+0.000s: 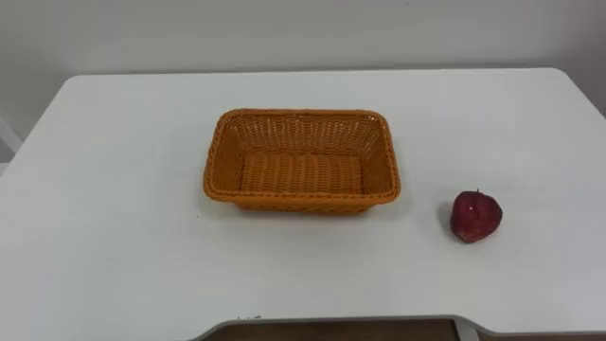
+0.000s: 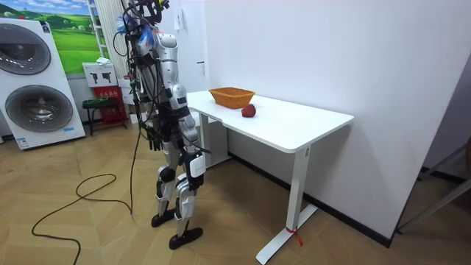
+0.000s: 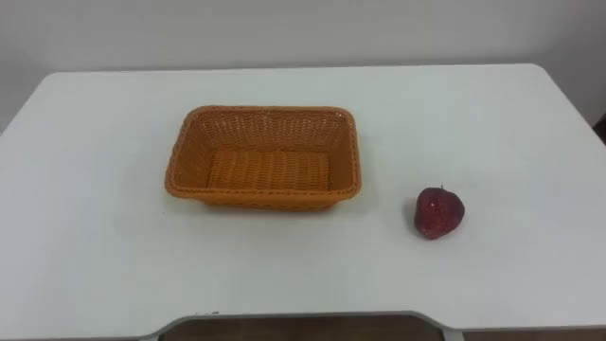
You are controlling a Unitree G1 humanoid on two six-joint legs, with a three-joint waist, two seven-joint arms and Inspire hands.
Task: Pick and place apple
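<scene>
A dark red apple (image 1: pixel 475 216) (image 3: pixel 437 212) stands on the white table (image 1: pixel 114 237), to the right of an orange woven basket (image 1: pixel 301 159) (image 3: pixel 263 156) and about a hand's width from it. The basket is rectangular and holds nothing. In the room view the robot stands at the table's long side, facing the basket (image 2: pixel 231 96) and the apple (image 2: pixel 249 111). Its arms hang down at its sides, with the right hand (image 2: pixel 194 141) and the left hand (image 2: pixel 156 138) by its hips, well below the tabletop.
The table (image 2: pixel 294 125) stands against a white wall, its near edge well below the basket in the eye views. Behind the robot are washing machines (image 2: pixel 37 88), a small red stool (image 2: pixel 99 110) and wooden floor.
</scene>
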